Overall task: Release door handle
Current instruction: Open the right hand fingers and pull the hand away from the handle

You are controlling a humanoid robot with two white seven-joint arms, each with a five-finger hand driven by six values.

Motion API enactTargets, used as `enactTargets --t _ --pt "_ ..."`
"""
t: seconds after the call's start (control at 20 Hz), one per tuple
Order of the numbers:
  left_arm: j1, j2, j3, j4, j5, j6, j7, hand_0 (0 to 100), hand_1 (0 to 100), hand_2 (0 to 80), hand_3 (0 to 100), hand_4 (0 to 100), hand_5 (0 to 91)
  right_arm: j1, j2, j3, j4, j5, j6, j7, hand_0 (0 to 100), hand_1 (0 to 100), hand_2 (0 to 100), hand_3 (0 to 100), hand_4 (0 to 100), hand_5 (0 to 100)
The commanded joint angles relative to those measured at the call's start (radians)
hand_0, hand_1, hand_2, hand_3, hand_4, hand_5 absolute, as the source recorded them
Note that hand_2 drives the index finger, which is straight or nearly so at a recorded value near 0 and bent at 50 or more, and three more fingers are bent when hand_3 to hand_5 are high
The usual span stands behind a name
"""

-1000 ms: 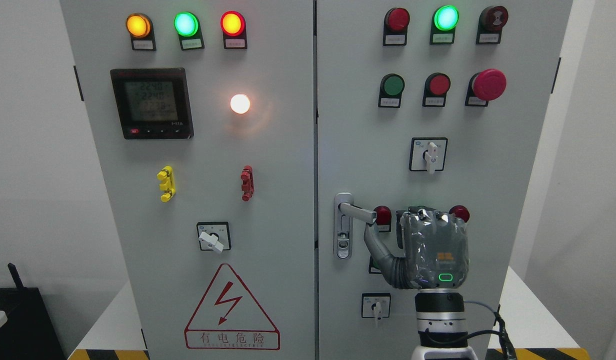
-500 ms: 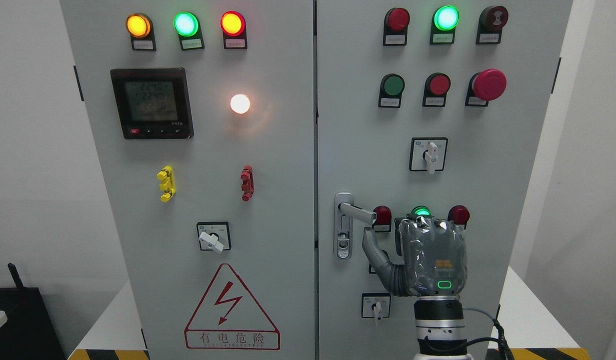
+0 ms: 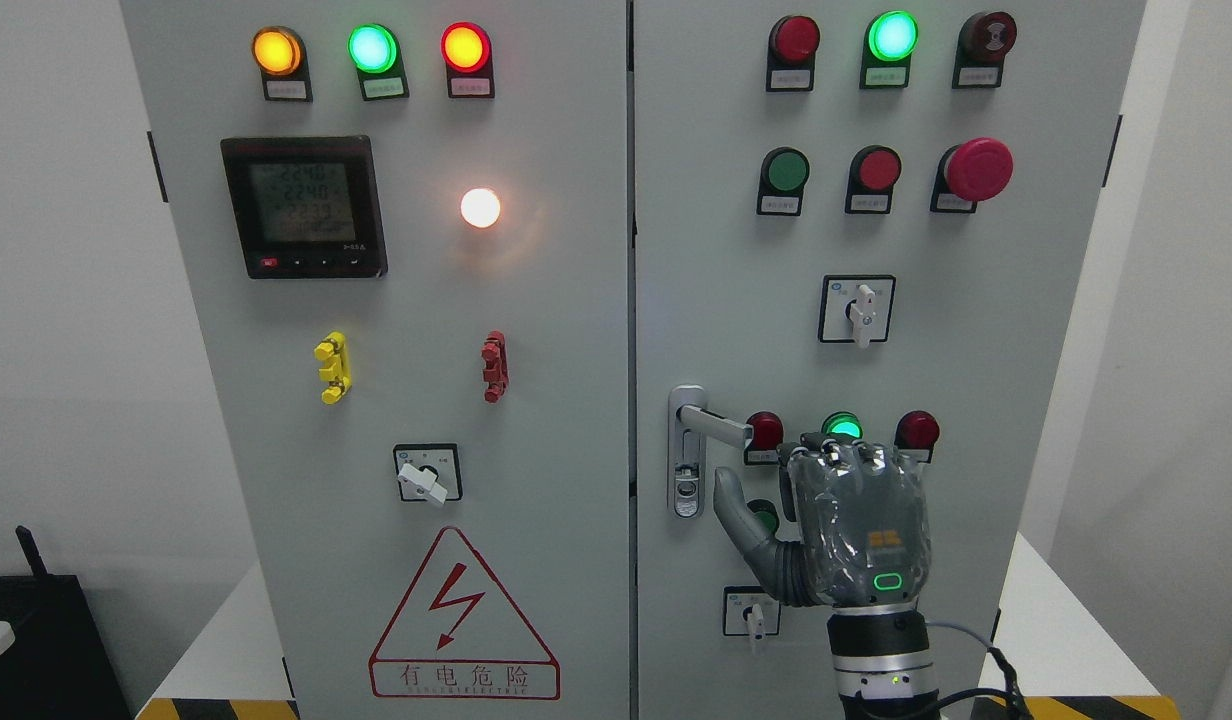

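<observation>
Plainly, on the grey cabinet point(image 3: 536, 330), right door, the door handle point(image 3: 714, 424) sits free, its lever lying horizontal; it's at about ten o'clock from the right hand point(image 3: 844, 530), just apart, whose fingers point(image 3: 732, 500) hang relaxed, holding nothing; only this hand is near

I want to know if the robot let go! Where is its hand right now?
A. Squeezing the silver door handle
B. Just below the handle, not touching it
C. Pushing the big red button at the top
B. The right hand sits below the door handle, thumb apart from it, gripping nothing.
</observation>
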Motion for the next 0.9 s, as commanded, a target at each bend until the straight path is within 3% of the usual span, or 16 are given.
enactTargets --t 0.0,0.1,0.4,0.5,0.65,0.75,0.85 --pt "0.0 0.0 0.011 0.017 0.0 -0.001 0.0 12 39 0.0 0 0 0.0 0.012 -0.12 0.004 -0.062 -0.09 -0.034 -0.024 43 12 93 100 93 92" --pt "0.0 0.0 0.011 0.017 0.0 0.001 0.0 12 39 0.0 0 0 0.0 0.014 -0.17 0.006 -0.068 -0.143 -0.054 -0.028 43 12 92 100 93 91" --pt "0.0 0.0 0.011 0.017 0.0 0.001 0.0 12 39 0.0 0 0 0.0 0.014 -0.342 0.026 -0.086 -0.291 -0.102 -0.05 43 11 71 100 83 80" --pt "0.0 0.0 0.011 0.017 0.0 0.001 0.0 12 39 0.0 0 0 0.0 0.015 -0.384 0.027 -0.088 -0.341 -0.135 -0.051 43 11 62 93 80 75" --pt "0.0 0.0 0.011 0.017 0.0 0.001 0.0 12 39 0.0 0 0 0.0 0.017 -0.454 0.027 -0.095 -0.413 -0.178 -0.068 43 9 48 80 66 59" --pt "0.0 0.0 0.011 0.017 0.0 -0.001 0.0 12 39 0.0 0 0 0.0 0.027 -0.499 0.041 -0.114 -0.456 -0.188 -0.082 42 7 40 66 54 48" --pt "0.0 0.0 0.011 0.017 0.0 0.001 0.0 12 39 0.0 0 0 0.0 0.041 -0.517 0.059 -0.128 -0.484 -0.188 -0.082 42 4 31 51 41 38"
